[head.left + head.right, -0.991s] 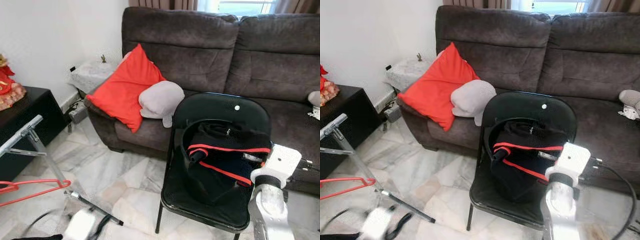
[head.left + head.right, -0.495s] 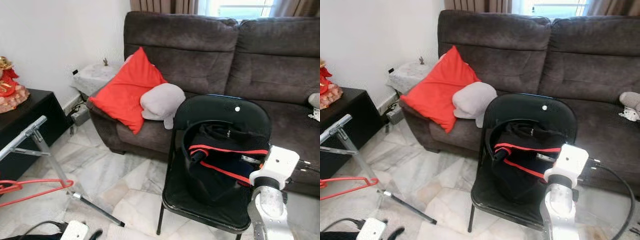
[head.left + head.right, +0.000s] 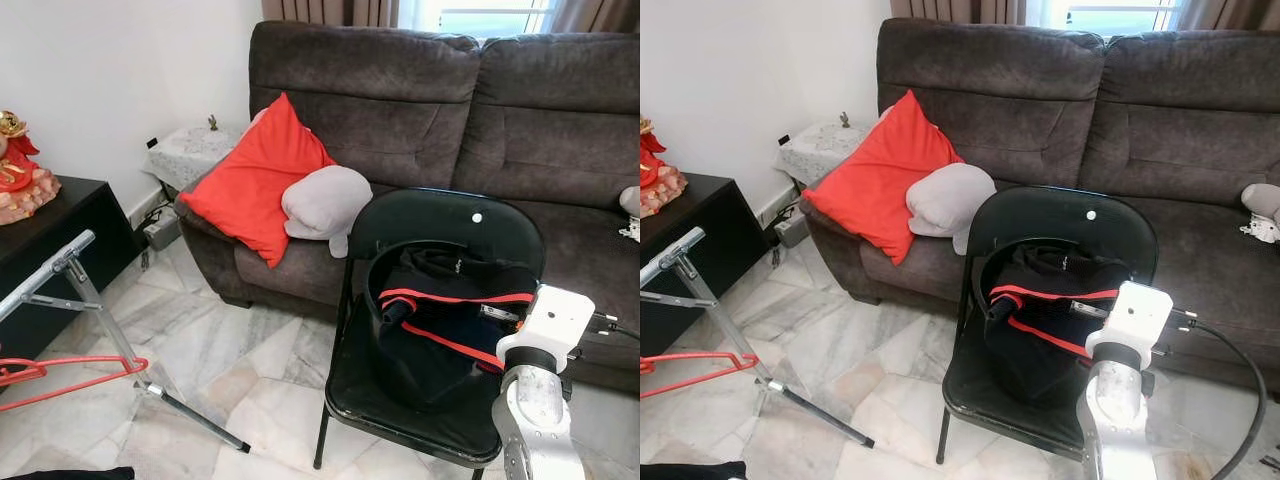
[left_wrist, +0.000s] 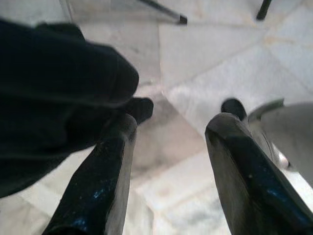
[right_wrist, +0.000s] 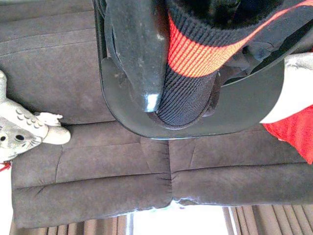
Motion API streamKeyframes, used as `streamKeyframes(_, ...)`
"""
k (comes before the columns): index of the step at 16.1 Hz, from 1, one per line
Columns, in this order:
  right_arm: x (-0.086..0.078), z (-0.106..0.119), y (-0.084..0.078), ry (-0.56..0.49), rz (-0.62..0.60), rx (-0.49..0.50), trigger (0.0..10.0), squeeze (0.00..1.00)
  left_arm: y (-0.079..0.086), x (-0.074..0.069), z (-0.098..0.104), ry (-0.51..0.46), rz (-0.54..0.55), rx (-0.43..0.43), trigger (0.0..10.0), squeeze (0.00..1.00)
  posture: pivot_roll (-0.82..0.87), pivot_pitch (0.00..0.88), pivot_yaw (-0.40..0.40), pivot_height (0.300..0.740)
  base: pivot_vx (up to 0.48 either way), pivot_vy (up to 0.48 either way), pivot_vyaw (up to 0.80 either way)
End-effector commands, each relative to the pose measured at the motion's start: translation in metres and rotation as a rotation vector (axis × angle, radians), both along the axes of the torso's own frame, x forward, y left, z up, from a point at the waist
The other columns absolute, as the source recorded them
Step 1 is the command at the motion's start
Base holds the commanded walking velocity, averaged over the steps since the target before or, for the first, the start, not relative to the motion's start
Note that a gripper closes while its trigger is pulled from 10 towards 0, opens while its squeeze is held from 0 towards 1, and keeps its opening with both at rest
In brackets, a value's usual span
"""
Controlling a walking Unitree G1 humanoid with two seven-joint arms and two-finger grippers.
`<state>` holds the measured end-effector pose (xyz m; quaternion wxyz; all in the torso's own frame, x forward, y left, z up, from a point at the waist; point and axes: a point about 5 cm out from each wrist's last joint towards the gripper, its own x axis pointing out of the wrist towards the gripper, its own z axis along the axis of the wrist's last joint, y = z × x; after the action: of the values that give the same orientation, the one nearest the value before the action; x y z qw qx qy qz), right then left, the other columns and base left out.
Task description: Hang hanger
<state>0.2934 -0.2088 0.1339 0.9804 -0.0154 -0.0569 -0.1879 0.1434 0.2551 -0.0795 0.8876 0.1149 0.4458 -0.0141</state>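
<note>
A red hanger [image 3: 70, 375] hangs low on a metal folding rack [image 3: 62, 266] at the left. A black garment with red stripes [image 3: 440, 320] lies heaped on a black chair [image 3: 440, 215]. My right arm [image 3: 535, 380] rises at the lower right and reaches to this garment. In the right wrist view the right gripper [image 5: 181, 98] is shut on the ribbed red-striped hem [image 5: 190, 68]; one finger [image 5: 139, 54] presses beside it and the cloth hides the other. My left gripper [image 4: 166, 161] hangs open over the marble floor, next to dark cloth [image 4: 44, 88].
A dark brown sofa [image 3: 560, 120] stands behind the chair, with a red cushion [image 3: 258, 175] and a grey cushion [image 3: 325, 198]. A black cabinet [image 3: 50, 225] is at the far left. A plush toy [image 5: 24, 129] lies on the sofa. Marble floor [image 3: 250, 370] lies between rack and chair.
The left arm, blurred at the bottom left a second ago, has dropped out of the eye views. The right arm and garment have stayed put.
</note>
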Motion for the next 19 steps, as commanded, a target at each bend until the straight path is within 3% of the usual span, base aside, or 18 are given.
streamKeyframes(1,0.001,0.004,0.003,-0.011,0.012,-0.010,0.0,0.00,0.006,-0.014,-0.006,0.073,0.042,0.013,10.0,0.00,-0.03,0.039,0.081,0.740,0.000,0.000,0.00)
streamKeyframes(3,0.002,0.006,0.006,-0.012,0.017,-0.022,0.0,0.00,0.012,-0.031,-0.010,0.135,0.075,0.034,10.0,0.00,-0.04,0.045,0.084,0.740,0.000,0.000,0.00)
streamKeyframes(4,0.002,0.007,0.006,-0.012,0.019,-0.030,0.0,0.00,0.012,-0.031,-0.010,0.123,0.086,0.023,10.0,0.00,-0.04,0.046,0.080,0.740,0.000,0.000,0.00)
streamKeyframes(5,0.002,0.006,0.006,-0.005,0.021,-0.031,2.2,0.00,0.011,-0.029,-0.009,0.111,0.093,0.015,10.0,0.00,-0.03,0.047,0.077,0.740,0.000,0.000,0.00)
streamKeyframes(6,0.002,0.005,0.006,-0.001,0.022,-0.031,2.2,0.00,0.011,-0.028,-0.009,0.109,0.094,0.015,10.0,0.00,-0.03,0.047,0.077,0.740,0.000,0.000,0.00)
streamKeyframes(7,0.004,0.003,0.008,0.012,0.038,-0.040,10.0,0.00,0.008,-0.022,-0.008,0.090,0.098,0.002,10.0,0.00,-0.03,0.046,0.072,0.740,0.000,0.000,0.00)
streamKeyframes(10,0.005,0.014,0.015,-0.045,0.080,-0.092,10.0,0.00,-0.001,-0.015,-0.009,0.073,0.097,-0.017,10.0,0.00,-0.03,0.046,0.074,0.740,0.000,0.000,0.15)
streamKeyframes(13,0.006,0.015,0.021,-0.042,0.108,-0.155,10.0,0.00,-0.006,-0.013,-0.010,0.067,0.093,-0.033,10.0,0.00,-0.03,0.044,0.073,0.740,0.000,0.000,0.80)
streamKeyframes(19,0.008,0.016,0.022,-0.041,0.111,-0.200,10.0,0.00,-0.004,-0.023,-0.013,0.104,0.099,-0.028,10.0,0.00,-0.03,0.044,0.075,0.740,0.000,0.000,0.80)
